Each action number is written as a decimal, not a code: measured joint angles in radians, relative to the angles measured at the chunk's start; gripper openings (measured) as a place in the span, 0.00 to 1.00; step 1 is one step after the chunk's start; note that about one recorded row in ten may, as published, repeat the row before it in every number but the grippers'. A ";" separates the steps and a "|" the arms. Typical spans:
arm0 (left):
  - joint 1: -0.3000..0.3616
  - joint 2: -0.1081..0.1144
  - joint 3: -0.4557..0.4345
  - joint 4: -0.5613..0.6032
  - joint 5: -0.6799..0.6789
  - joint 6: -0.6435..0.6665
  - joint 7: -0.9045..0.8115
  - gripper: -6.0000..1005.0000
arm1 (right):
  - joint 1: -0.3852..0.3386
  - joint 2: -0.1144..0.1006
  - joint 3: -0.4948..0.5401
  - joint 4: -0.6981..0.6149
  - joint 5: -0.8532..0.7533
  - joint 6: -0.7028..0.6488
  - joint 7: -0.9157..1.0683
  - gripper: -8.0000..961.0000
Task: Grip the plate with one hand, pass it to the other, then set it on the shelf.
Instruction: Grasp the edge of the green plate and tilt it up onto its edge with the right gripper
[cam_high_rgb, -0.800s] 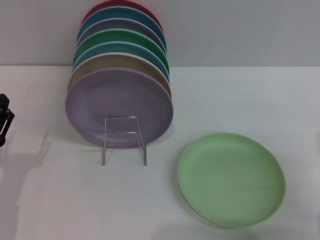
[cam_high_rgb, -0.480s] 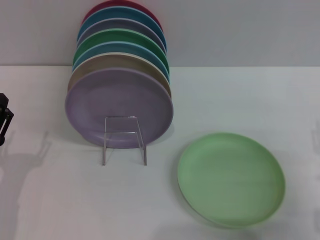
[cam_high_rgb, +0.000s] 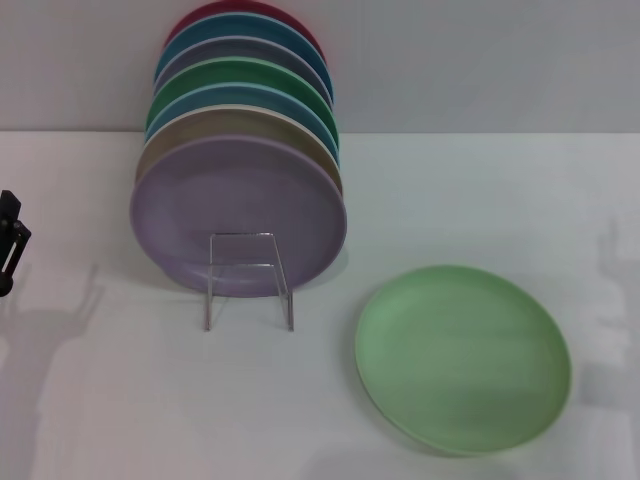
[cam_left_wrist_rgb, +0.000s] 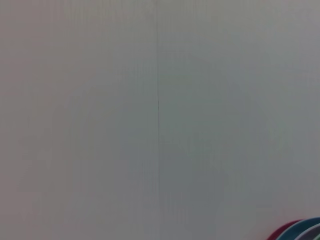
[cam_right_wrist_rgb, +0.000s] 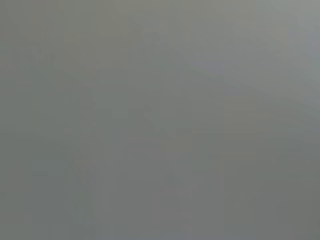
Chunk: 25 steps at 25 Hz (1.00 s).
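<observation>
Lying flat near the tabletop (cam_high_rgb: 480, 200) front edge, plate (cam_high_rgb: 462, 357) sat apart from shelf (cam_high_rgb: 248, 278); left end effector (cam_high_rgb: 10, 240) at left edge, finger state unreadable.

Left gripper (cam_high_rgb: 8, 240) cut off by the head view's left edge, fingers out of sight, rear plates (cam_high_rgb: 240, 70) mostly hidden behind the lavender plate (cam_high_rgb: 238, 215), plate rims (cam_left_wrist_rgb: 299, 230) clipped at left wrist view's corner.

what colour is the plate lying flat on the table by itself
Light mint green, plain with no pattern; the plate shows best in the head view.
</observation>
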 joint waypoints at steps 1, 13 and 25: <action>0.001 0.000 0.000 0.000 0.001 -0.002 -0.001 0.84 | -0.015 -0.016 0.028 0.069 -0.004 0.069 -0.006 0.63; 0.009 0.000 0.001 -0.002 0.006 0.004 -0.049 0.84 | -0.197 -0.119 0.339 0.634 -0.006 0.847 -0.226 0.63; 0.007 0.000 0.002 -0.012 0.006 0.020 -0.050 0.84 | -0.209 -0.015 1.136 0.806 -0.129 2.168 -0.212 0.63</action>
